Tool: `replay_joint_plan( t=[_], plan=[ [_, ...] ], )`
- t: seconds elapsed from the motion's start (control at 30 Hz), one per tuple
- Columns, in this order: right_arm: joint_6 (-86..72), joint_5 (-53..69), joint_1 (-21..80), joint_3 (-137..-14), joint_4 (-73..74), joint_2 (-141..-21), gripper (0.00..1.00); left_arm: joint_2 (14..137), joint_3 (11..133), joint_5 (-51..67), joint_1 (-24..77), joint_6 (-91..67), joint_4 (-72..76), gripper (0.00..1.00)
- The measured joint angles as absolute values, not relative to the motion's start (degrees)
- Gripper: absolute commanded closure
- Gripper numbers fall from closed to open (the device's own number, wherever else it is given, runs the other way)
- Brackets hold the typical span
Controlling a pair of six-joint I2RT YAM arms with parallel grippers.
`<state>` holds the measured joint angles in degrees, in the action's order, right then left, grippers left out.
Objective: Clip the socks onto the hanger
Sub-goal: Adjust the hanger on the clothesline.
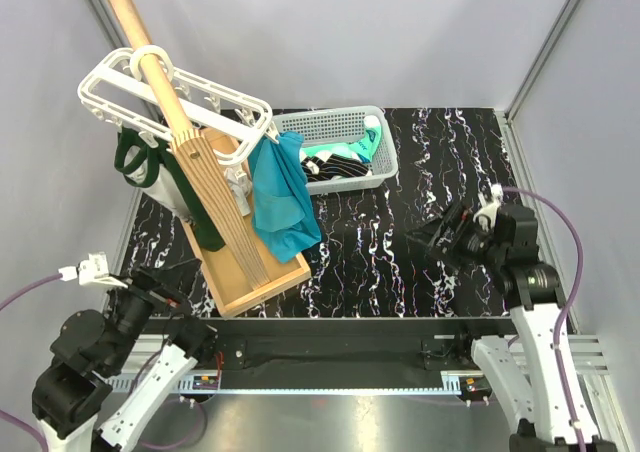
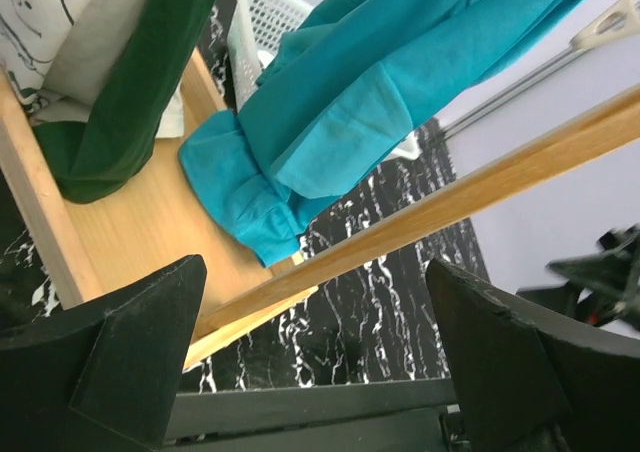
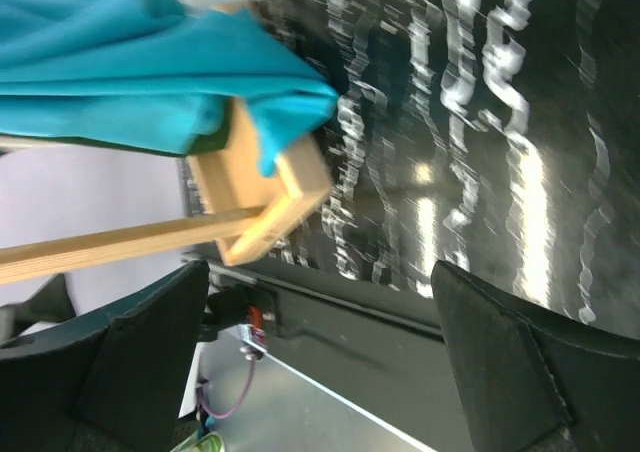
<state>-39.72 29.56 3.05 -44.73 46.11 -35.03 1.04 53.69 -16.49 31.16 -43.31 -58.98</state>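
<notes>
The white hanger [image 1: 118, 94] hangs by its loop on the slanted wooden pole [image 1: 150, 62] at the back left, its clips pointing down. The socks [image 1: 345, 160], mint green, black and white, lie piled in the grey mesh basket [image 1: 318, 124] behind the middle of the table. My left gripper [image 1: 160, 294] stands open at the near left corner, facing the wooden stand, with nothing between its fingers [image 2: 150, 342]. My right gripper [image 1: 432, 237] is open and empty over the right side of the table, well away from the socks.
A teal cloth [image 1: 285, 197] and a dark green garment [image 1: 140, 162] hang from the hanger over the wooden slatted stand [image 1: 255, 277]. The black marbled table [image 1: 400, 272] has grey walls on three sides. In the left wrist view the pole [image 2: 480, 187] runs below and to the right of the teal cloth [image 2: 340, 122].
</notes>
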Motion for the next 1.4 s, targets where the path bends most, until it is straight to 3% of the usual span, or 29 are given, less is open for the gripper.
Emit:
replay_joint_plan(
  t=[0.2, 0.43, 0.67, 0.77, 1.03, 1.13, 1.27, 1.4],
  plan=[
    [-40.97, 34.54, 6.79, -50.72, 32.58, -46.30, 0.00, 7.60, 56.55, -18.17, 31.46, -43.51, -62.96, 0.01],
    [-41.45, 32.77, 29.04, -64.90, 22.28, -63.81, 0.00, 9.08, 58.39, -21.23, 31.46, -44.51, -67.05, 0.10],
    [-40.07, 30.48, 40.99, -74.11, 15.55, -72.66, 0.11, 19.16, 64.90, -21.89, 31.53, -41.28, -69.63, 0.16],
    [-40.45, 30.70, 43.00, -77.38, 12.14, -75.00, 0.19, 23.09, 66.48, -23.24, 31.57, -40.66, -70.43, 0.20],
    [-47.70, 32.36, 43.24, -90.91, 2.98, -81.43, 0.26, 22.94, 71.37, -24.84, 31.57, -40.60, -64.95, 0.24],
    [-50.65, 33.71, 43.27, -99.88, 1.26, -86.54, 0.35, 22.46, 71.37, -24.84, 31.57, -40.80, -60.73, 0.25],
    [-53.25, 34.17, 43.29, -109.40, 2.76, -92.86, 0.41, 22.79, 71.61, -24.84, 31.57, -40.82, -57.19, 0.26],
    [-53.80, 32.51, 43.29, -110.32, 7.57, -94.28, 0.41, 24.36, 73.73, -24.67, 31.57, -40.75, -55.57, 0.26]
  ],
)
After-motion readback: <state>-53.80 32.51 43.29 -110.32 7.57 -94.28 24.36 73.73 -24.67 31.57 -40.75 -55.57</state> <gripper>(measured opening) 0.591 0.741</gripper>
